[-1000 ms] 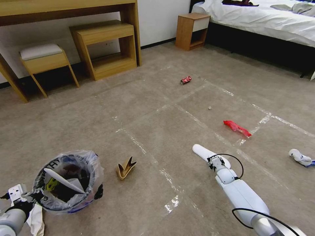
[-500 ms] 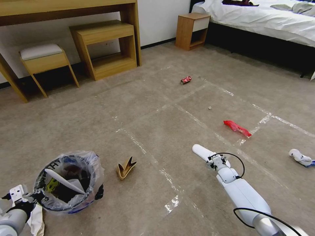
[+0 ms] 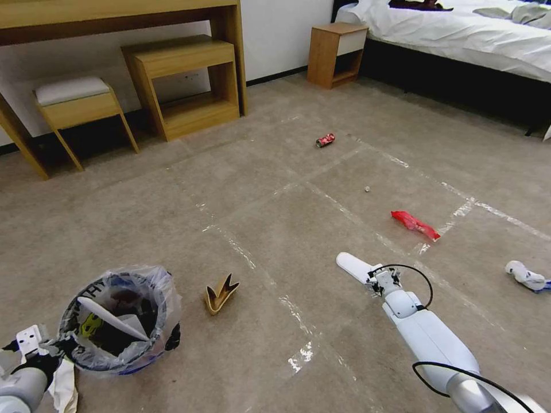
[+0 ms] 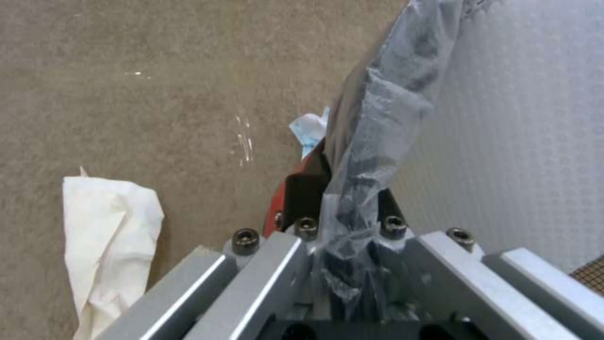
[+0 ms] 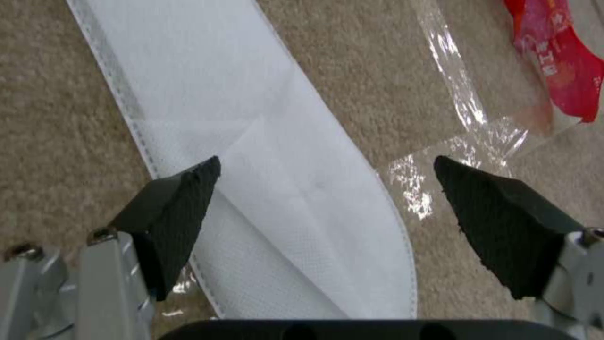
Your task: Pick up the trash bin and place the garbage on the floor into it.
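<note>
Fingers [image 5: 182,212] spread, right gripper [image 5: 327,208] now higher over slipper [image 5: 264,156].

The white slipper [image 3: 357,267] runs partly under the right gripper [image 3: 383,280]; a small pale speck [image 3: 367,189] is unidentifiable.

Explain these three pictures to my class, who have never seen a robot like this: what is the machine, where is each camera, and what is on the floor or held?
It is a wheeled two-armed robot. One camera looks down from its head; one sits on each wrist. The left gripper is shut on the rim of the trash bin. The right gripper hangs open over a white slipper. On the carpet lie a tan carton, red wrapper, red can and tissue.
</note>
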Robot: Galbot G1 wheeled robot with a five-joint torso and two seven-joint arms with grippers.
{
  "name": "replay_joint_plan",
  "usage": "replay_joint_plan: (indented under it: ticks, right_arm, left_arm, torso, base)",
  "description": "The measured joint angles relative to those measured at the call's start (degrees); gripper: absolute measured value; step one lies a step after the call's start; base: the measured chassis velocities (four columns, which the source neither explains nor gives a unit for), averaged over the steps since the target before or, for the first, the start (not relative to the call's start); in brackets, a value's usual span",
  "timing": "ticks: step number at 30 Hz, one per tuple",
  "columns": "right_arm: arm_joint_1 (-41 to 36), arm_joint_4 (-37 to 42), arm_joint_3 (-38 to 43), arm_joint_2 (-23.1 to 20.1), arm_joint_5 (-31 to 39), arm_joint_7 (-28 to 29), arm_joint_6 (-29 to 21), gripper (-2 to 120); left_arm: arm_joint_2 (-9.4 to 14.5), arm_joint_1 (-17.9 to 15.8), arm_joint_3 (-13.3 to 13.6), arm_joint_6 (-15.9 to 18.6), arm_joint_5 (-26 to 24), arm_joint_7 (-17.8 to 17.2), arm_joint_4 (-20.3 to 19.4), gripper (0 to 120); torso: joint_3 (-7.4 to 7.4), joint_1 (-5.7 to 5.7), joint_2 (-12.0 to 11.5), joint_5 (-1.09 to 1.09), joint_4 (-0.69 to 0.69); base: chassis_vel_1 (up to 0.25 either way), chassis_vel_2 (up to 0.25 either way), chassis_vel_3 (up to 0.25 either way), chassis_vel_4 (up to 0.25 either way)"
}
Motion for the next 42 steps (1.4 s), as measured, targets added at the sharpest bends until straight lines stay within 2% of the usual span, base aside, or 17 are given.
replay_joint_plan:
  ticks: [22,42]
  right_arm:
    - [-0.7,-0.5,0.1,1.0,-0.6,-0.1,0.1,85]
    - [1.8,-2.6,-0.6,1.9,-0.9,-0.1,0.7,85]
  left_arm:
    - [-0.1,-0.8,0.4,-0.1,0.1,0.0,0.9,1]
    - [-0.4,-0.9,0.6,-1.0,1.0,0.7,2.3,1]
  torso:
    - [0.00,0.00,0.0,-0.01,0.00]
    - [0.00,0.00,0.0,0.01,0.01]
  base:
    - [0.000,0.000,0.000,0.000]
    - [0.000,0.000,0.000,0.000]
